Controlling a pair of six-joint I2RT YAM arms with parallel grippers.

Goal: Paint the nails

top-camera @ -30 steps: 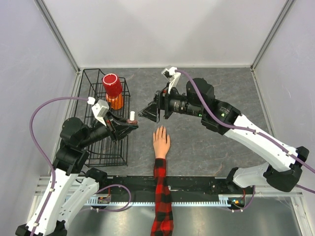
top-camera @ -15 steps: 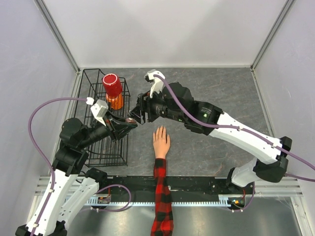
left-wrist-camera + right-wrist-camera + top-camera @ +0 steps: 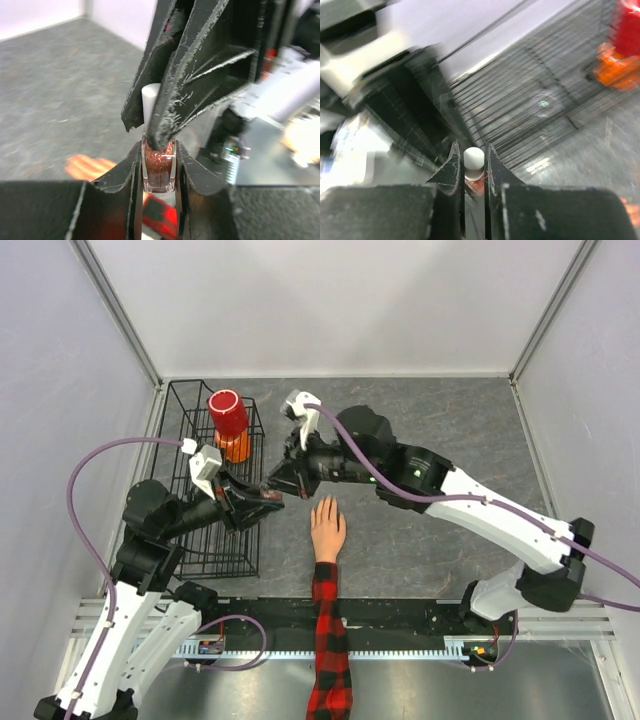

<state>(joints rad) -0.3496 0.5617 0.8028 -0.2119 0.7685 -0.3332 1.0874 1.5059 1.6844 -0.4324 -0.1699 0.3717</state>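
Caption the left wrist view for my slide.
Left hand grips the glittery red nail polish bottle while the right hand pinches its white cap.

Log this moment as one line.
left gripper: shut on polish bottle | right gripper: shut on white cap | mannequin hand: untouched

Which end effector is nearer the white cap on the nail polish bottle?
Right. The right end effector is closed on the white cap; the left end effector grips the bottle just below it.
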